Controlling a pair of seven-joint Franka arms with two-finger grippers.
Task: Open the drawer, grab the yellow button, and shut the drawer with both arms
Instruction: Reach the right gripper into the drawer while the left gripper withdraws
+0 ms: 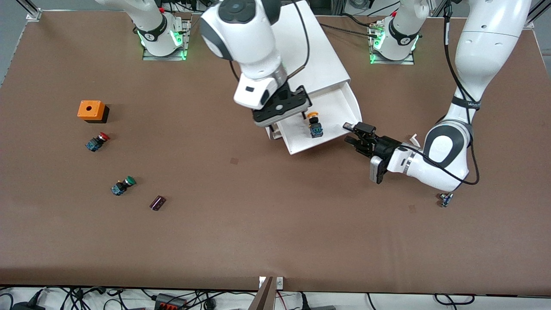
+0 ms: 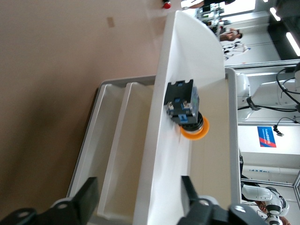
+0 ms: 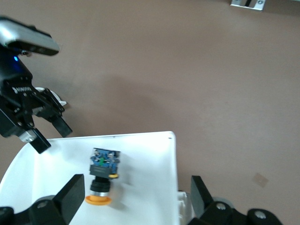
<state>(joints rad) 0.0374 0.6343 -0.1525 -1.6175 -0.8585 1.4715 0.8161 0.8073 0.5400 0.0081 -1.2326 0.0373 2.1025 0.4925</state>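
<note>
The left gripper (image 1: 354, 134) hangs with jaws spread and empty just beside the pulled-out drawer (image 1: 344, 103). Between the released, wide jaws of the right gripper (image 3: 136, 199), poised over the drawer, lies the button (image 1: 315, 125) on its side: round orange-yellow cap, black and blue body.

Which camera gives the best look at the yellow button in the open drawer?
The right wrist view: the button lies whole and unobstructed in the drawer. The left wrist view shows it close, seen past the drawer's front wall. The front view shows it small, beside the right gripper.
</note>
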